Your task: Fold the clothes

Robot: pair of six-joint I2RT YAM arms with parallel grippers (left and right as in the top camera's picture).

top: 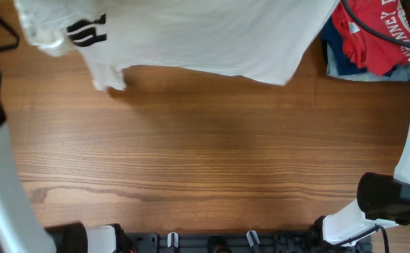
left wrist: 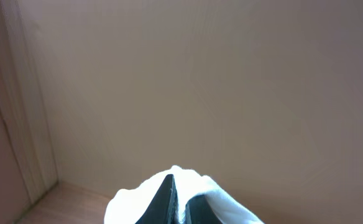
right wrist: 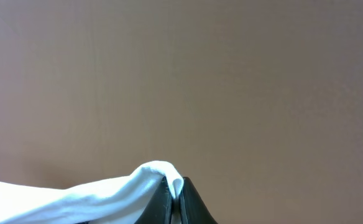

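The clothes, a white T-shirt (top: 205, 35) with black lettering (top: 87, 31), hangs across the top of the overhead view, its lower edge above the wooden table. In the left wrist view my left gripper (left wrist: 176, 186) is shut on a bunch of the white fabric (left wrist: 212, 193). My right gripper (right wrist: 180, 186) in the right wrist view is likewise shut, pinching a fold of the white fabric (right wrist: 150, 177) that trails off to the left. Neither gripper's fingers show in the overhead view; they are beyond its top edge.
A red garment with white lettering (top: 377, 28) lies on blue folded garments (top: 342, 56) at the back right. The wooden table (top: 212, 154) spreads below the shirt. Arm bases (top: 380, 204) stand at the front right and along the left edge.
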